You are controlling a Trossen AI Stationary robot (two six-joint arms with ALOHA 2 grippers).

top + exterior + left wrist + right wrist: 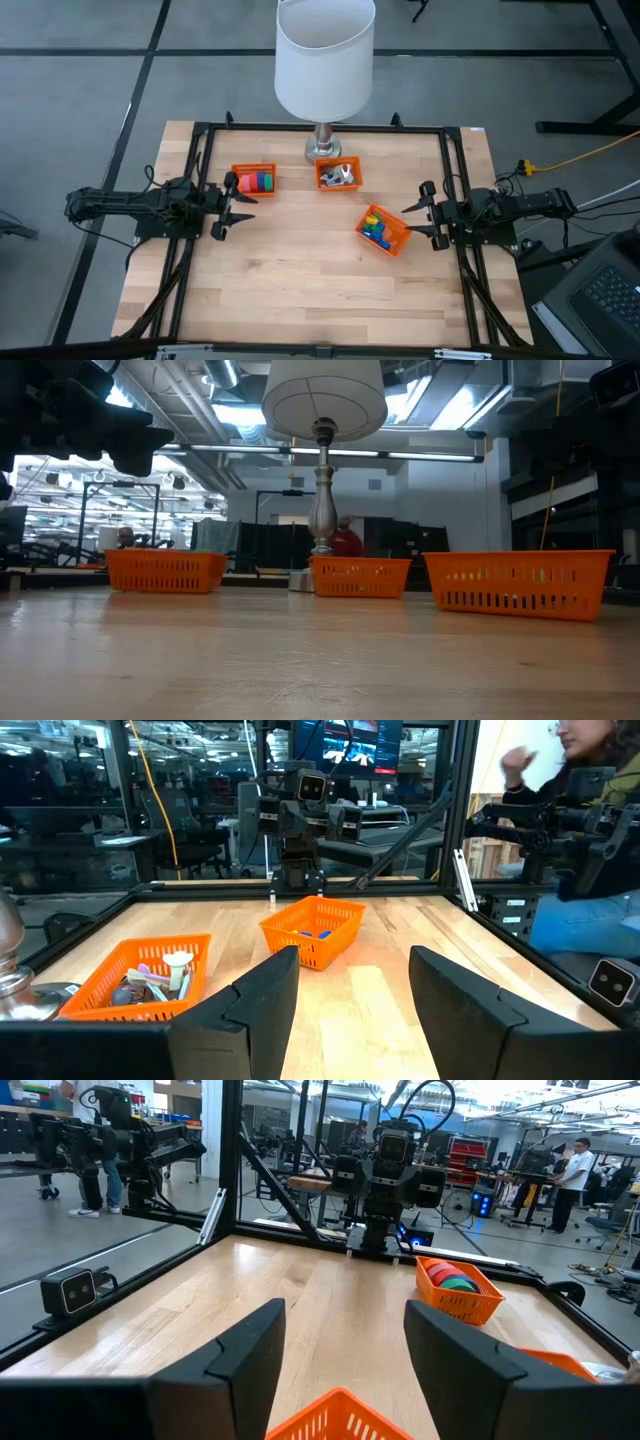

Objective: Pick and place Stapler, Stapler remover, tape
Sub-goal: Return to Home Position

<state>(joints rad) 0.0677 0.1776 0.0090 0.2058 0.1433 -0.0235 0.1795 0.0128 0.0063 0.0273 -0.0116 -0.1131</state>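
The tape rolls, pink, red and other bright colours, lie in an orange basket at the table's far left; they show again as tape rolls in the right wrist view. A second orange basket by the lamp holds pale silvery pieces. A third basket to the right holds blue, green and yellow blocks. My left gripper is open beside the tape basket. My right gripper is open beside the block basket. A stapler I cannot make out.
A white-shaded lamp stands on its metal base at the far edge, between the baskets. A black frame borders the table. Bare wood spreads across the near half. A person sits beyond the table's near side in the left wrist view.
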